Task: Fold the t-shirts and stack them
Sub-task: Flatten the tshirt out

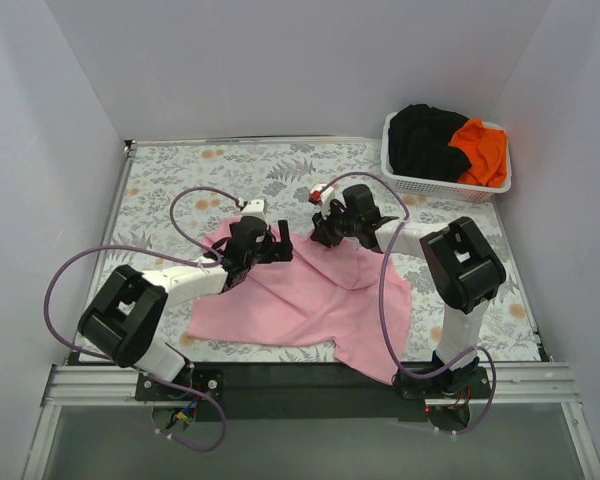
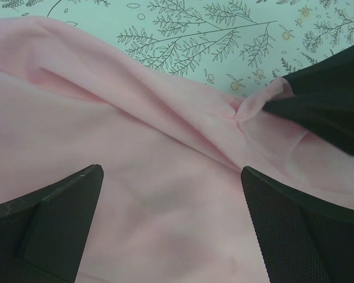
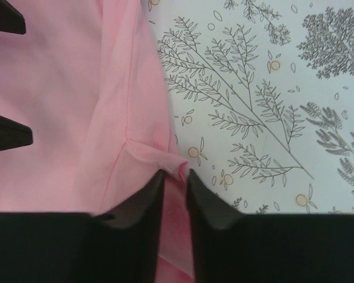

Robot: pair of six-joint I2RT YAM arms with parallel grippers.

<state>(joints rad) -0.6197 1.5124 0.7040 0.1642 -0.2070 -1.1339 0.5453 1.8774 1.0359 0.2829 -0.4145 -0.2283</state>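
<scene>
White cloth printed with grey leaves covers the table. On it, in the near middle, lies the light pink t-shirt, spread out but rumpled, with one corner reaching the near edge. At the far right stands the white lattice basket, with the black t-shirt and the orange t-shirt heaped in it. We judge the task barely begun, since this first shirt is not yet folded.

Both arms reach to the pink shirt's far edge. Our right gripper has its fingers drawn together on a small pinch of pink cloth right at the edge, beside a seam. Our left gripper stands just beside it, its fingers wide apart over a ridge of cloth and gripping nothing.

To do this step well, we think the left should come down on the same edge, further from the right than it is now, and close firmly there. Both should then lift together and draw the edge taut before carrying it. Keeping them level should help the fold land straight. The right's pinch looks thin, and a sharp pull could slip it free.
</scene>
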